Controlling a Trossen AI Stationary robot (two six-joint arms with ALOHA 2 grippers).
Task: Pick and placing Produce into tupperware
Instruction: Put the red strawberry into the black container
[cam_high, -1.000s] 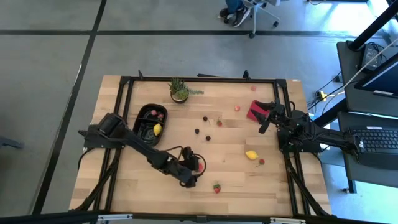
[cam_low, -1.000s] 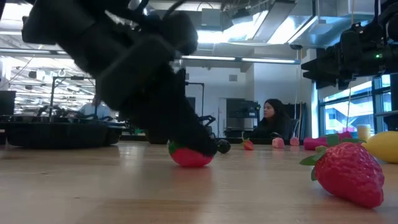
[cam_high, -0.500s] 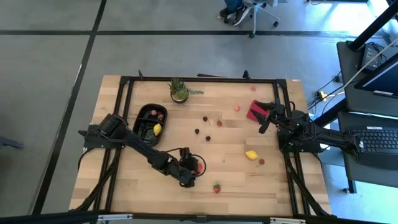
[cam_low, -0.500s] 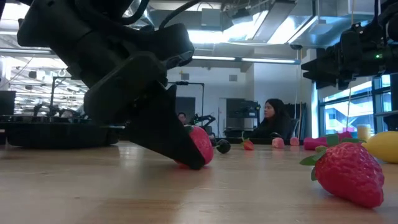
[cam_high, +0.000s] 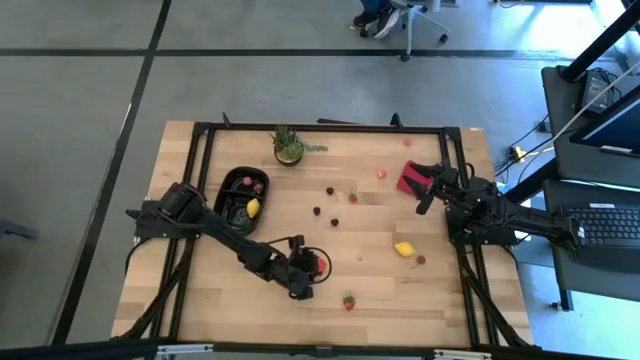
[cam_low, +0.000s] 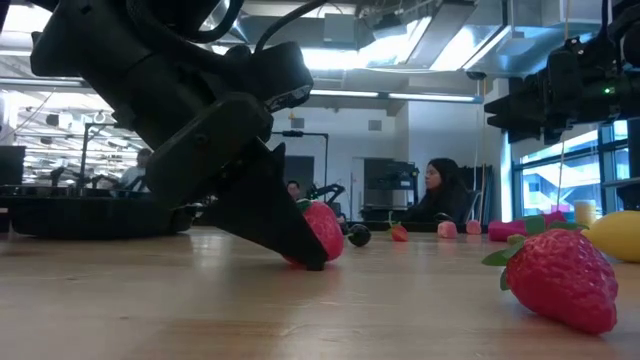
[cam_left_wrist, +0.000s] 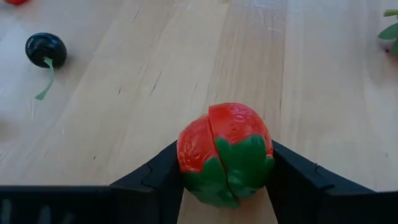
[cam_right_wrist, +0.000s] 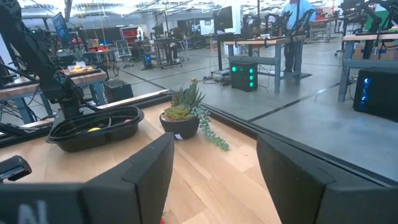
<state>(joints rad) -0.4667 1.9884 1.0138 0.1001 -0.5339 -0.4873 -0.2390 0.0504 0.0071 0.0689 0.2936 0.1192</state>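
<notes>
My left gripper (cam_high: 308, 270) is near the table's near middle, closing on a red toy strawberry (cam_left_wrist: 225, 155) with a green leafy cap, which also shows in the low view (cam_low: 325, 228). The black tupperware (cam_high: 243, 198) sits toward the far left and holds a yellow piece (cam_high: 254, 208) and small berries. Loose produce lies on the wood: a second strawberry (cam_high: 348, 300), a lemon (cam_high: 404, 249), a red berry (cam_high: 420, 260) and dark berries (cam_high: 317, 211). My right gripper (cam_right_wrist: 214, 186) waits open at the table's right side, next to the flat red square. My left gripper pinches the strawberry between its two fingers (cam_left_wrist: 155, 177), one on each side of its body (cam_left_wrist: 193, 149), with the green cap facing the wrist camera. The fingers slant down from the table's left. In the low view one finger (cam_low: 285, 235) covers the fruit's underside, so whether it is clear of the wood cannot be told.
A small potted plant (cam_high: 288, 145) stands at the far edge, beyond the tupperware. The flat red square (cam_high: 410, 178) lies by my right gripper. A dark berry with a green stem (cam_left_wrist: 46, 48) lies ahead of my left gripper. People sit in the room beyond the table.
The left gripper has tipped lower, and one finger now stands in front of the strawberry in the low view. The strawberry, which lay flat on the wood under the gripper, now stands higher and more upright between the fingers. The left gripper is still moving and closing on it.
</notes>
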